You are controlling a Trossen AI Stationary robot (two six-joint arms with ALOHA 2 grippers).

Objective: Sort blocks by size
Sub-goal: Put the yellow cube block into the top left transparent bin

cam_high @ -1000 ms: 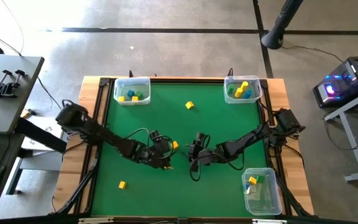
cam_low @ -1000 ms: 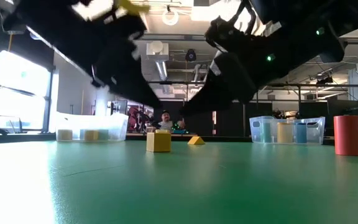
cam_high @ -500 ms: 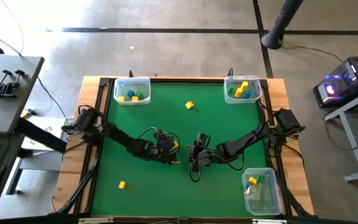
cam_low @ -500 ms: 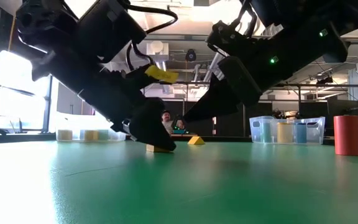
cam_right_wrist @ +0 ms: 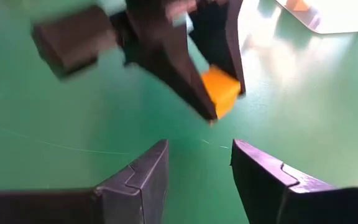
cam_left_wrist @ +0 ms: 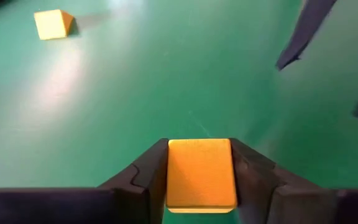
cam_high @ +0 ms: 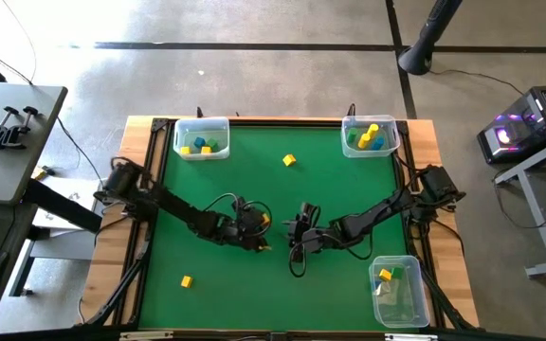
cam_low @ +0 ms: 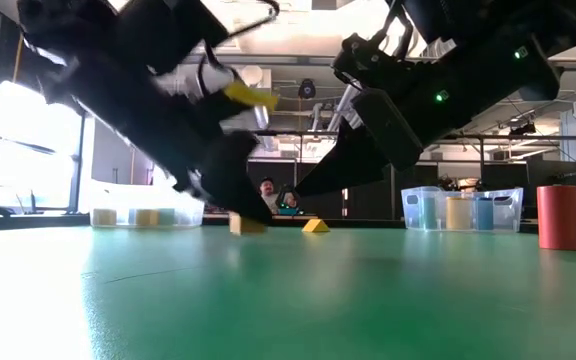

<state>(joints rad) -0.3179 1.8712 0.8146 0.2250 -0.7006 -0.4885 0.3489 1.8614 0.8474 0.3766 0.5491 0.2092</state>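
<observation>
L fingers (cam_left_wrist: 199, 180) pinch yellow block (cam_left_wrist: 201, 171); R arm (cam_high: 368, 220) close (facing).

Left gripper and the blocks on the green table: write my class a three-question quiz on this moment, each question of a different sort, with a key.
1. True or false: the left gripper has its fingers on either side of a yellow block.
2. Multiple choice: how many clear bins stand at the table's edges in the high view? A) one B) two C) three
3. Fill in: the right gripper is open and holds ____.

Key: 1 true. 2 C: bins at far left, far right and near right. 3 nothing.
</observation>
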